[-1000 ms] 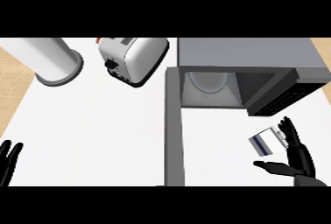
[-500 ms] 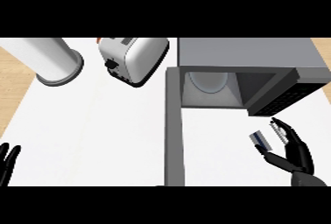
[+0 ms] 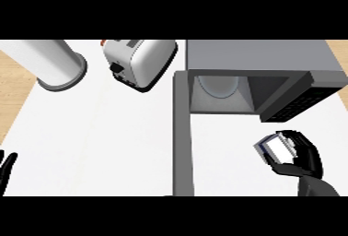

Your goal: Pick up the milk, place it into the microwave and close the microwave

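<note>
The milk [image 3: 277, 148], a small white carton with blue edges, sits in my right hand [image 3: 304, 156] at the lower right, with the fingers and thumb curled round it. It hangs over the counter in front of the microwave's control panel. The grey microwave [image 3: 262, 57] stands at the top right with its cavity [image 3: 221, 94] showing and its door [image 3: 182, 138] swung wide, reaching toward the view's lower edge. Only the fingertips of my left hand [image 3: 7, 163] show at the lower left edge, straight and resting.
A white toaster [image 3: 139, 62] stands left of the microwave. Further left stands a tall white cylinder [image 3: 51, 62]. The white counter [image 3: 95, 138] spreads between them and my left hand; a wooden floor shows beyond its left edge.
My right hand has curled round the milk and moved it slightly up and left toward the microwave. The left hand has sunk lower at the left edge.
</note>
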{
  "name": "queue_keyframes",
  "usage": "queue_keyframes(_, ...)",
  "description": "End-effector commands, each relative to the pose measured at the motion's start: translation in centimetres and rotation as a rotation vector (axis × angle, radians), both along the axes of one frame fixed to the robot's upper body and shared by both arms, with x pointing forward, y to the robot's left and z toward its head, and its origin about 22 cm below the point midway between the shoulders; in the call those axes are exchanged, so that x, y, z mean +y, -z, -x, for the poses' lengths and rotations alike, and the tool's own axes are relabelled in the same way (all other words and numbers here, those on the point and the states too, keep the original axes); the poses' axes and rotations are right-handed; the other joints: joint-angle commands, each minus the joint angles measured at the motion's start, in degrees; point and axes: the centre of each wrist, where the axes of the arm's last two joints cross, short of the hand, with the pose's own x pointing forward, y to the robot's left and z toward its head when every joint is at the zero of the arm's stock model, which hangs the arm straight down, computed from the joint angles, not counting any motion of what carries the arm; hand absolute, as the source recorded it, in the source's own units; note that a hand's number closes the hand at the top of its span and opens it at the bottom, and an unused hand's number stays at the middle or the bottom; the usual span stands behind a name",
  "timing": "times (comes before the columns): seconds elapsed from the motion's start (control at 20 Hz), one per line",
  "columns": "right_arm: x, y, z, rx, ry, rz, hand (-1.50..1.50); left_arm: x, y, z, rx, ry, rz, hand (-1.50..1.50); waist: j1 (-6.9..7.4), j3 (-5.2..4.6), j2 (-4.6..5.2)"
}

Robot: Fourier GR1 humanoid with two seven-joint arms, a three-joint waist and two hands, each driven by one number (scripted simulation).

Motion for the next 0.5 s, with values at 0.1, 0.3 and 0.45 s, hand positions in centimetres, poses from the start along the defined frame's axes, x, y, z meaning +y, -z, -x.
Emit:
queue_keyframes(0.1, 3.4, 1.3, 0.5, -0.145, -0.121, -0.158, 1.5, -0.7, -0.8, 0.4, 0.005, -0.026, -0.001, -1.5, -0.53, -0.1, -0.28)
queue_keyframes(0.3, 7.7, -1.3, -4.6, -0.135, -0.168, -0.168, 1.5, -0.1, 1.0, -0.2, 0.016, -0.013, -0.021, -1.5, -0.77, -0.22, -0.39)
queue_keyframes(0.45, 10.3, -0.5, -2.8, -0.163, -0.212, -0.183, 1.5, 0.7, -1.0, 1.5, 0.01, -0.02, -0.017, -1.5, -1.37, -0.27, -0.74)
